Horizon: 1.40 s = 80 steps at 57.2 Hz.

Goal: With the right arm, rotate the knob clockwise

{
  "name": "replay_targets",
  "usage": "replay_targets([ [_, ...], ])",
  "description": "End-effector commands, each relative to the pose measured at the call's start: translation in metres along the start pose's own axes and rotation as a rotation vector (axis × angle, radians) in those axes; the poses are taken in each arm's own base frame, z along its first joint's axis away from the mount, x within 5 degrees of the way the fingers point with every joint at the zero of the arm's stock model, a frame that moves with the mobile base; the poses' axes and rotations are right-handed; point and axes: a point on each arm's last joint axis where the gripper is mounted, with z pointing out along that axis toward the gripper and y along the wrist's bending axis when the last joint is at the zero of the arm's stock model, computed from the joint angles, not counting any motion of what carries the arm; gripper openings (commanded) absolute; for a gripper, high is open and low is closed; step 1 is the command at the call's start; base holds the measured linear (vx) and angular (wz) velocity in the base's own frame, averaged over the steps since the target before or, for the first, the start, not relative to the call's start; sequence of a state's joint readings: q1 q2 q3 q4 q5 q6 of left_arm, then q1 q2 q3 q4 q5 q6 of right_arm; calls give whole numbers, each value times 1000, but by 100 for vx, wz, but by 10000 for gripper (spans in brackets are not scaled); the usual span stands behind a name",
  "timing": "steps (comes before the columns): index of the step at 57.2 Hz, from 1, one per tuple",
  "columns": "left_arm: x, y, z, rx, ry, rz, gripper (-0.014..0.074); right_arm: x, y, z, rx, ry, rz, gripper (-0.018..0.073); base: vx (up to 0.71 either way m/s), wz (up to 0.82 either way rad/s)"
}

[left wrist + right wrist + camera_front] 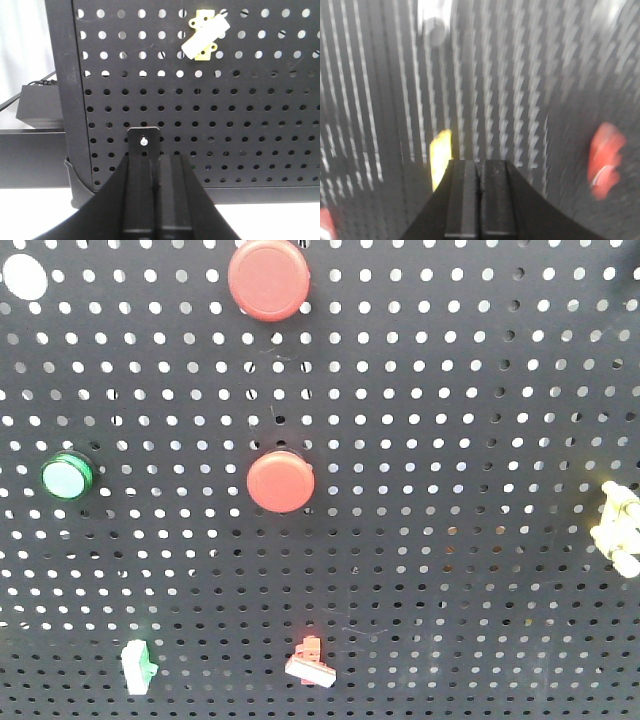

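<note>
The right claw has its fingers pressed together, holding nothing, before a motion-blurred pegboard; the left claw is likewise closed and empty. The yellow knob sits at the pegboard's right edge

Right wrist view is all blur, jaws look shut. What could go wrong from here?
1. The right gripper looks shut with nothing in it; unless it opens first, it will likely bump the target rather than grasp it.
2. The blur suggests fast motion close to the pegboard, risking a collision.
3. A yellow part and a red part flank the gripper; mistargeting is possible.
</note>
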<state>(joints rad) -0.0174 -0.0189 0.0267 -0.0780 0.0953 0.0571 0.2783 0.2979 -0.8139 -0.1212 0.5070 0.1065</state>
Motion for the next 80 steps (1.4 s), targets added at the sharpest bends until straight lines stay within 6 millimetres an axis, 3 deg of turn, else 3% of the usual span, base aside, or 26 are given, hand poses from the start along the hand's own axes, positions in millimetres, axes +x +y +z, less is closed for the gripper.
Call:
replay_targets([
  [1, -5, 0, -1, 2, -84, -9, -6, 11, 3, 13, -25, -168, -32, -9, 0, 0],
  [11, -5, 0, -1, 2, -84, -9, -6, 47, 7, 29, -58, -241, -39, -9, 0, 0],
  [26, -5, 0, -1, 2, -84, -9, -6, 106, 9, 41, -67, -91, -43, -9, 0, 0],
  [52, -5, 0, -1, 2, -84, -9, -6, 184, 2, 34, 7, 104, -12, -9, 0, 0],
  [66, -5, 0, -1, 2, -84, -9, -6, 205, -8, 8, 187, -54, -2, -9, 0, 0],
  [80, -5, 0, -1, 2, -84, -9, -6, 207, -10, 8, 221, -26, -2, -9, 0, 0],
])
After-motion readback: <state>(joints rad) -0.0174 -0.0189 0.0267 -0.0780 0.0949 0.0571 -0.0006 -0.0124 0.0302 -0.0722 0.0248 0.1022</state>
